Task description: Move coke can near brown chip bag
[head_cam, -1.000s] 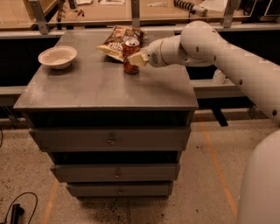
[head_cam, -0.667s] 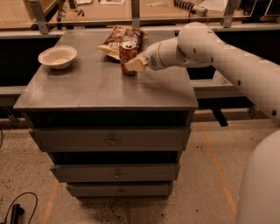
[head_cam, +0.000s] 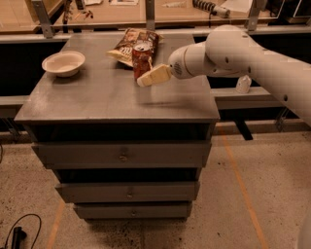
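Observation:
The red coke can (head_cam: 141, 57) stands upright on the grey cabinet top (head_cam: 107, 97), touching the front right edge of the brown chip bag (head_cam: 130, 43), which lies flat at the back. My gripper (head_cam: 145, 73) reaches in from the right, low over the top. It is open in front of the can. The near cream finger (head_cam: 153, 76) stands off the can's front, and the far finger crosses in front of the can.
A white bowl (head_cam: 63, 63) sits at the top's left back. My white arm (head_cam: 228, 48) spans the right side. A workbench (head_cam: 146, 12) with rails runs behind the cabinet. Drawers (head_cam: 121, 154) are below, and a cable (head_cam: 19, 233) lies on the floor.
The near finger has swung away from the can toward the front, so the gripper has opened. The can stays standing by the chip bag.

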Motion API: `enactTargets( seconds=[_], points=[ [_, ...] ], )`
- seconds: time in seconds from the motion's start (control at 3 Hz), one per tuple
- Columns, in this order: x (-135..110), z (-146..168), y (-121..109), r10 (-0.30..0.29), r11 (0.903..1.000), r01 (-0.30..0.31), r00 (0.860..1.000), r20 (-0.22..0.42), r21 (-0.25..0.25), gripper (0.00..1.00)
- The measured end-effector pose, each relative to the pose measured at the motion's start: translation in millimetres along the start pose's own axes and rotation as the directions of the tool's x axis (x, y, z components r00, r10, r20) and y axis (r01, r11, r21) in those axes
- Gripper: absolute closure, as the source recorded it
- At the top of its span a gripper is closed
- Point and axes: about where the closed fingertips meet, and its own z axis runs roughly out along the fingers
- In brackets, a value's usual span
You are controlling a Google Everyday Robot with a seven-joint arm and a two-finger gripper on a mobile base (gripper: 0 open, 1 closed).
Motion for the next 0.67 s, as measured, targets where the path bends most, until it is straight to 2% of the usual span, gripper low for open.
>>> enactTargets(
  seconds=[0.33,0.67],
  points=[
    [19.4,-44.6,0.3,0.047,0.997,-0.048,0.999,0.014,0.061,0.0],
    [34.0,-51.0,-2.2,0.059,0.9957,-0.059,0.998,-0.002,0.071,0.0]
  ],
)
